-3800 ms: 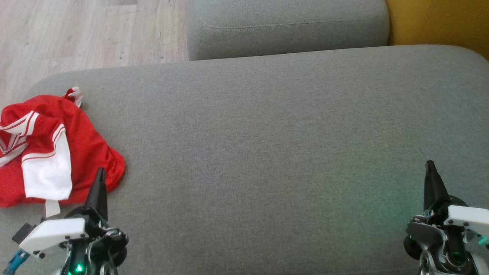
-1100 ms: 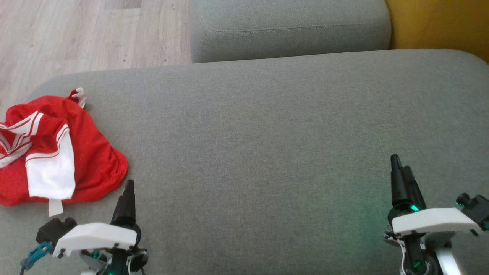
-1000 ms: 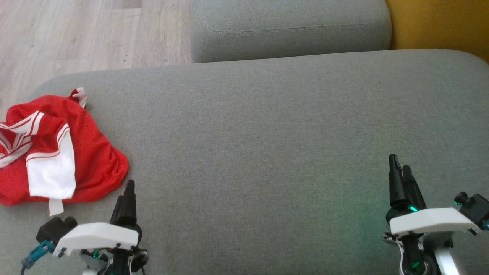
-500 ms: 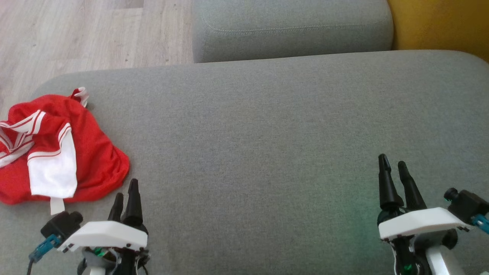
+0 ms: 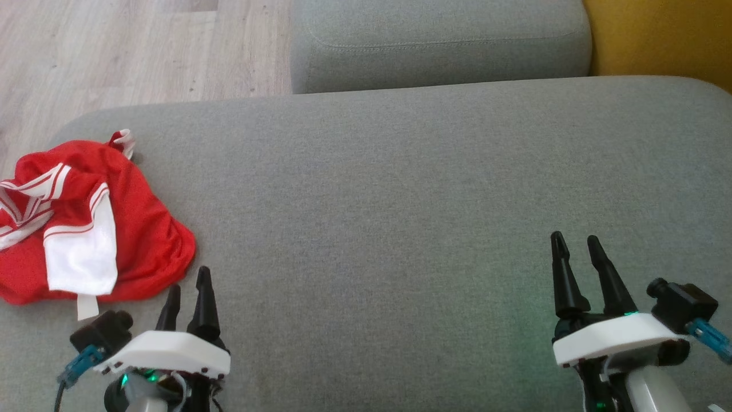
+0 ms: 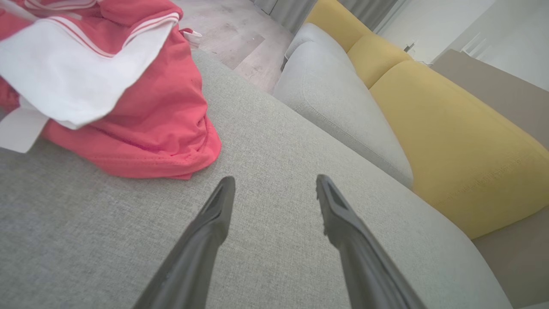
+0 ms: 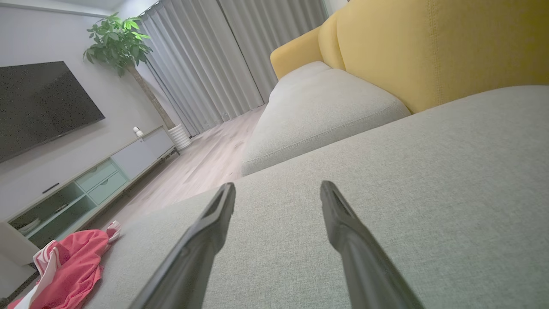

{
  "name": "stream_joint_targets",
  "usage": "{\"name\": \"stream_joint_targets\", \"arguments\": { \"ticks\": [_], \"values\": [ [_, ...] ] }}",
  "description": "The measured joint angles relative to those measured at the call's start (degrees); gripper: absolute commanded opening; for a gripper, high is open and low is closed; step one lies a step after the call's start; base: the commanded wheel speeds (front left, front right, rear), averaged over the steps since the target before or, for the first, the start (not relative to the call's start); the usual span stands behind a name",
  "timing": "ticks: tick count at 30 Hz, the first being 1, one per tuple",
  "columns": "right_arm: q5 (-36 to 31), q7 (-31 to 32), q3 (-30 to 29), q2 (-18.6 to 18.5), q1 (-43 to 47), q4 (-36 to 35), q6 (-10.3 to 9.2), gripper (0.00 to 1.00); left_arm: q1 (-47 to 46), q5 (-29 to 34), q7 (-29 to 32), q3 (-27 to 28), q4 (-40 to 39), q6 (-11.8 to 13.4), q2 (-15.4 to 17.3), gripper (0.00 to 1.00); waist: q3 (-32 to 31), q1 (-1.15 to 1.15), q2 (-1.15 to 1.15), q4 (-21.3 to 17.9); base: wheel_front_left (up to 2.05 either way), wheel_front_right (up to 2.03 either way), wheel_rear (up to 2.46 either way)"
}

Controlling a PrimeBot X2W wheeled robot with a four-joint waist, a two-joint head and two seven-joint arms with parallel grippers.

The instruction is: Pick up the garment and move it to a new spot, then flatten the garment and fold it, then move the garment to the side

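Pickup seems in hand: left gripper (image 5: 187,278) and right gripper (image 5: 574,236) gape empty; next the left must reach onto the crumpled garment (image 5: 143,229) just beside it

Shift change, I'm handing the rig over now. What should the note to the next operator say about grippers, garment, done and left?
Left gripper: open, empty, over the grey cushion, just short of the garment.
Right gripper: open, empty, over bare cushion, far from the garment.
The garment: red and white, crumpled at the cushion's left end.
Done: nothing yet.
Left: pick up, move, flatten, fold, set aside.
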Motion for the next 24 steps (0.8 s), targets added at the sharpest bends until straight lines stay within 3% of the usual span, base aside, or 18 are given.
{"name": "stream_joint_targets", "arguments": {
  "ticks": [24],
  "values": [
    [-15.24, -4.23, -0.65, -0.04, 0.42, 0.34, 0.0, 1.0, 0.13, 17.09, -3.97, -1.91, 0.82, 1.55, 0.22, 1.0, -0.05, 0.0, 0.0, 0.38, 0.0, 0.0, 0.0]
  ]
}}
